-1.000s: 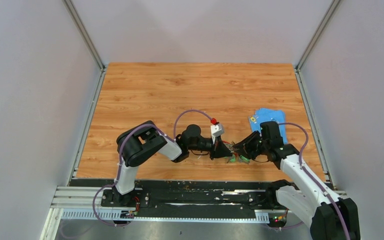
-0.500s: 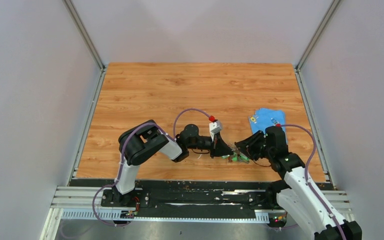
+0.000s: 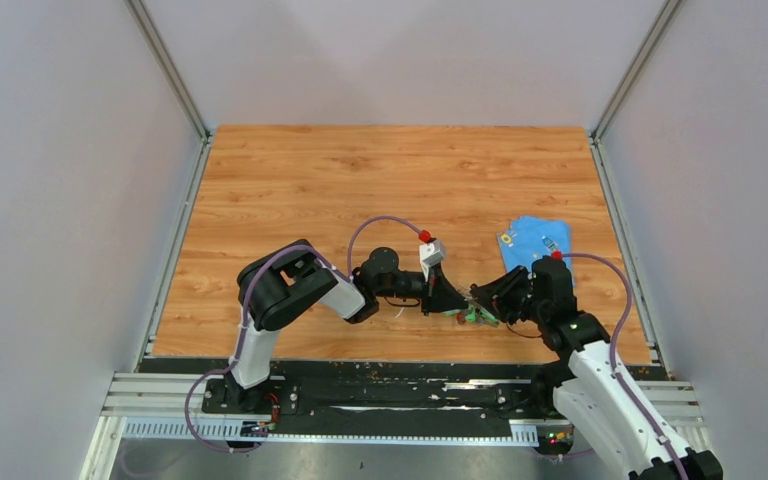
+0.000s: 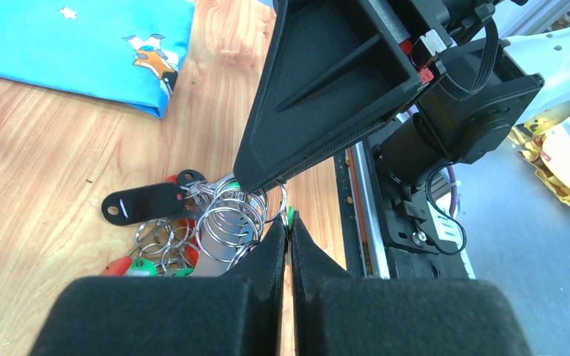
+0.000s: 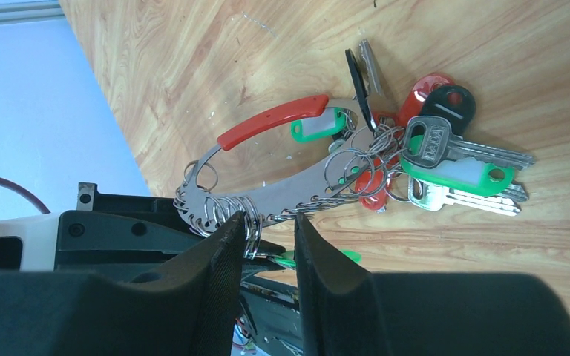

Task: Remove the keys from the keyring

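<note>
Several keys (image 5: 453,167), with red, green and black heads, lie bunched on the table (image 3: 360,180) by its near edge, right of centre. Small rings (image 5: 246,219) string them to the silver, red-gated keyring (image 5: 297,194).

The right gripper (image 5: 267,222) straddles the stacked rings with a narrow gap; whether it clamps them I cannot tell. The left gripper (image 4: 288,226), just left of the bunch, is closed to a slit with green at its tips; a hold is unclear.

The step, I judge, is working one ring off. Pin the keyring firmly, seize a single ring and pull slowly toward the gate. The cloth (image 4: 82,44) lies farther right.
</note>
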Action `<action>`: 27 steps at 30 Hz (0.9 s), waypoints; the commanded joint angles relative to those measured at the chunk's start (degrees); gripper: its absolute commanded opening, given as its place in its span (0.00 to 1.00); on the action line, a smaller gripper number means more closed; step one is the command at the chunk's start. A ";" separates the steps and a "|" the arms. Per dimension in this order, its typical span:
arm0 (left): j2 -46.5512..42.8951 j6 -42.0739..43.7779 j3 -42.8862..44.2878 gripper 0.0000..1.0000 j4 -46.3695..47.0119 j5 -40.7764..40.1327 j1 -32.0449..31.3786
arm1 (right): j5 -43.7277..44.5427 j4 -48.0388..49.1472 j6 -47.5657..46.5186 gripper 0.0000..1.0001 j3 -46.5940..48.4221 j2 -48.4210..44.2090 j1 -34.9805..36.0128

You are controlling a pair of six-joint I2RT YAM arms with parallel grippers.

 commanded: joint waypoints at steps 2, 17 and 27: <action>0.92 1.18 1.17 0.00 0.03 0.40 0.12 | -1.49 0.97 0.69 0.31 0.73 0.44 0.70; 1.51 1.90 1.43 0.00 -0.67 -0.12 0.12 | -5.58 -0.88 0.78 0.23 3.60 3.78 0.75; 1.49 2.36 1.26 0.00 -1.02 -0.40 0.13 | -5.99 -2.16 1.32 0.10 3.87 4.41 0.73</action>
